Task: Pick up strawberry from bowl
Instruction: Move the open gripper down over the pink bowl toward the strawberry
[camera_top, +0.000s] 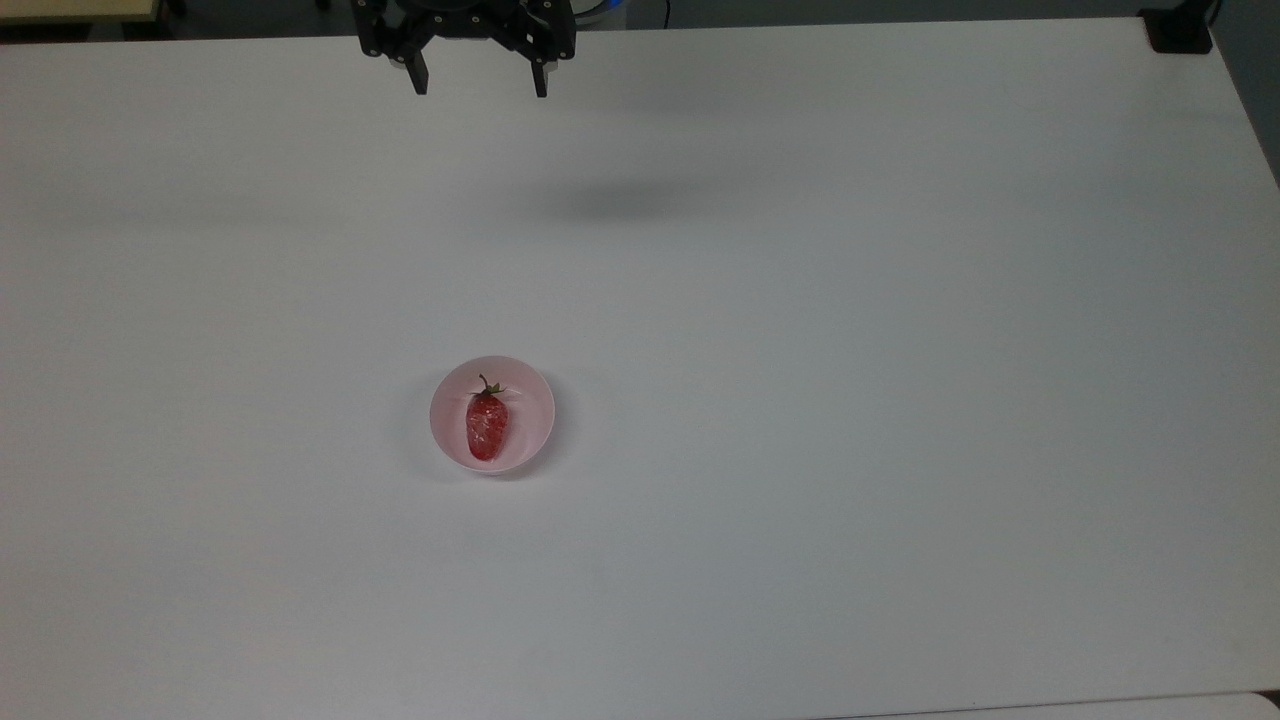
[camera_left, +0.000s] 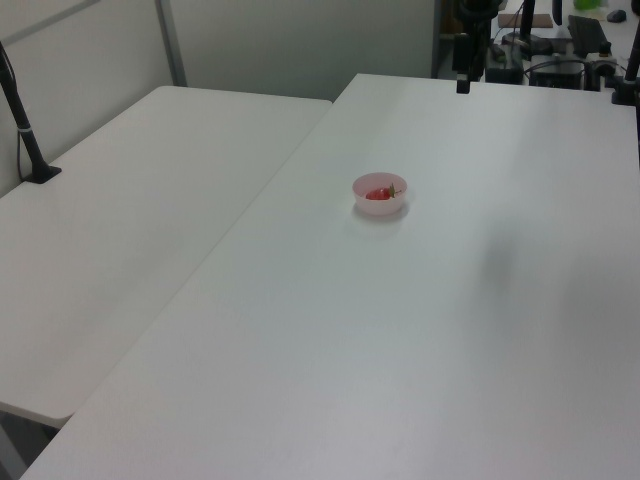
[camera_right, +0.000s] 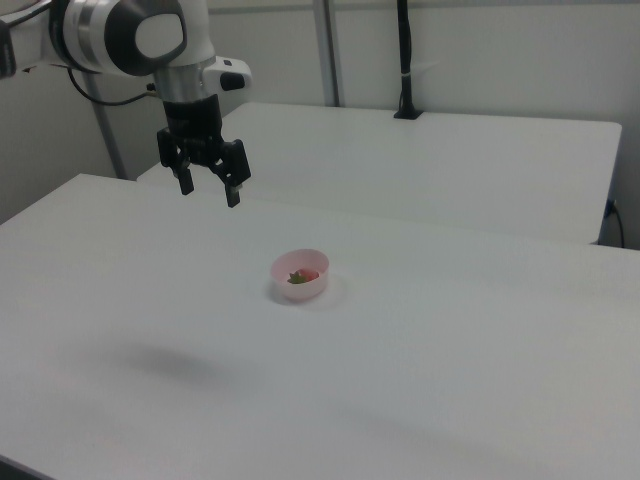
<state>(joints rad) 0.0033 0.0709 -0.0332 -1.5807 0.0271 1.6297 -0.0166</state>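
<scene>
At the far edge of the white table (camera_left: 480, 300), the gripper (camera_left: 463, 80) hangs as a dark shape above the surface. Well in front of it, nearer the camera and a little toward the left view's left, sits the pink bowl (camera_left: 380, 206), with the strawberry (camera_left: 380, 194) inside.

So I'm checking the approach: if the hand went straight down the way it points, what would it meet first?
Probably bare white table: the open black hand hangs apart from the pale pink bowl holding the red strawberry.

Red strawberry (camera_top: 487, 425), pink bowl (camera_top: 535, 395)
</scene>
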